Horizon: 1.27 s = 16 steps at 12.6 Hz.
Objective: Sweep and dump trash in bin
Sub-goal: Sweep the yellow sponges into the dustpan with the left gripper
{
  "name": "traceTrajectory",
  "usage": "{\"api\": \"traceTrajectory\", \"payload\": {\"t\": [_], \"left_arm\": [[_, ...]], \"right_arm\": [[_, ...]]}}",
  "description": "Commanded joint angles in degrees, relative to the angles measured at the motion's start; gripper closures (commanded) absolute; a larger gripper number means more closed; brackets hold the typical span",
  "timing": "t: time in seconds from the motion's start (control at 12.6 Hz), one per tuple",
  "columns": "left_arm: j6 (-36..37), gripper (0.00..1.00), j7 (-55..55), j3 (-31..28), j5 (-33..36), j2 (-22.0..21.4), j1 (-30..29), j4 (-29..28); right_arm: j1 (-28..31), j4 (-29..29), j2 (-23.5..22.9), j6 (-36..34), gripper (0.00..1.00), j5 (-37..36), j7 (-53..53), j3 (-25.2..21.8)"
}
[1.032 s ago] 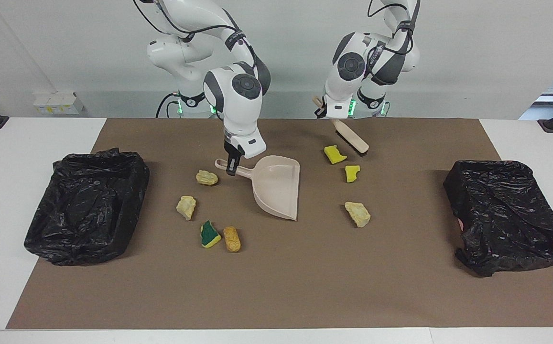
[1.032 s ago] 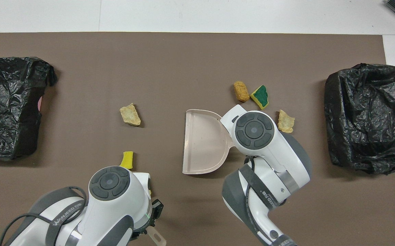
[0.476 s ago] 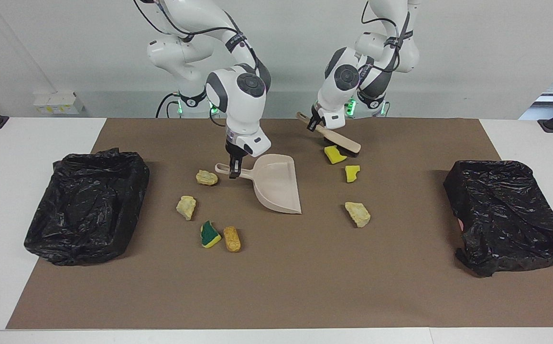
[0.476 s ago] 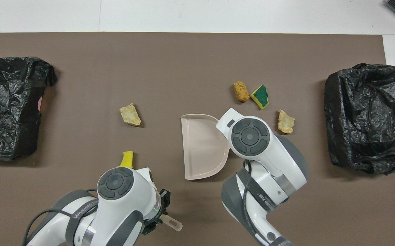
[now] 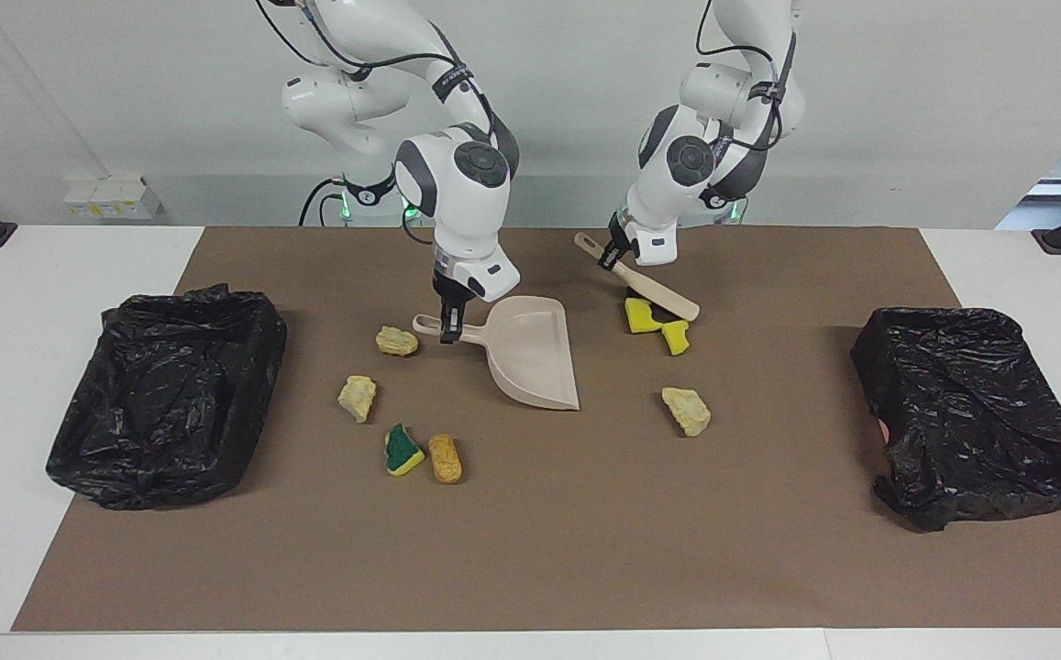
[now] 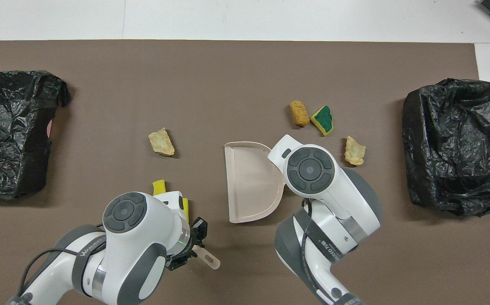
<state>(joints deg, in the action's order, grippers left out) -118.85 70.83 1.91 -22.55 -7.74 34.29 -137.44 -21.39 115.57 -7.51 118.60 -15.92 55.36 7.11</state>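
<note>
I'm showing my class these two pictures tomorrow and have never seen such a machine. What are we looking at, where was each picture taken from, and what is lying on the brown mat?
These are two white robot arms, each ending in a two-finger gripper. One picture looks across the table at the robots; the other looks down from above their own end.

The right gripper is shut on the handle of a beige dustpan, which rests on the mat. The left gripper is shut on the handle of a hand brush, whose head is at two yellow sponge bits.

Seven scraps of trash lie on the brown mat: those two, a cream lump farther from the robots, and beside the dustpan's handle two more lumps, a green-and-yellow sponge wedge and a tan lump. A bin lined with black plastic stands at each end of the table.
</note>
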Motion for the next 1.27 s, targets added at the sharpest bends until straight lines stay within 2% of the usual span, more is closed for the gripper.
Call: {"api": "traceTrajectory", "payload": {"t": [0.0, 0.32, 0.48, 0.64, 0.87, 1.03, 1.19], "left_arm": [[-2.00, 1.00, -10.67, 0.37, -0.30, 0.89, 0.24, 0.68], [-5.85, 1.00, -27.29, 0.73, -0.30, 0.89, 2.53, 0.68], [-11.21, 1.00, -31.08, 0.81, -0.39, 1.41, 6.64, 0.86], [-12.55, 1.00, -35.30, 0.90, -0.47, 1.68, 9.72, 2.17], [-11.41, 1.00, -35.50, 0.90, -0.47, 3.78, 11.58, 8.13], [-8.35, 1.00, -36.11, 0.47, -0.21, 3.09, 10.27, 10.08], [-2.48, 1.00, -36.37, 0.20, 0.40, 3.52, 5.11, 11.66]], "right_arm": [[0.64, 1.23, 0.39, 1.46, 1.00, -1.13, 0.54, 0.36], [0.91, 1.32, 0.39, 1.46, 1.00, -1.04, 0.45, 0.36], [0.91, 1.50, 0.39, 1.55, 1.00, -1.04, 0.45, 0.36], [1.00, 1.50, 0.39, 1.64, 1.00, -1.04, 0.45, 0.36], [1.00, 1.85, 0.39, 2.34, 1.00, -0.95, 0.19, 0.36], [1.00, 2.02, 0.30, 2.69, 1.00, -0.95, 0.19, 0.36], [1.08, 2.03, 0.30, 2.69, 1.00, -0.95, 0.19, 0.36]]}}
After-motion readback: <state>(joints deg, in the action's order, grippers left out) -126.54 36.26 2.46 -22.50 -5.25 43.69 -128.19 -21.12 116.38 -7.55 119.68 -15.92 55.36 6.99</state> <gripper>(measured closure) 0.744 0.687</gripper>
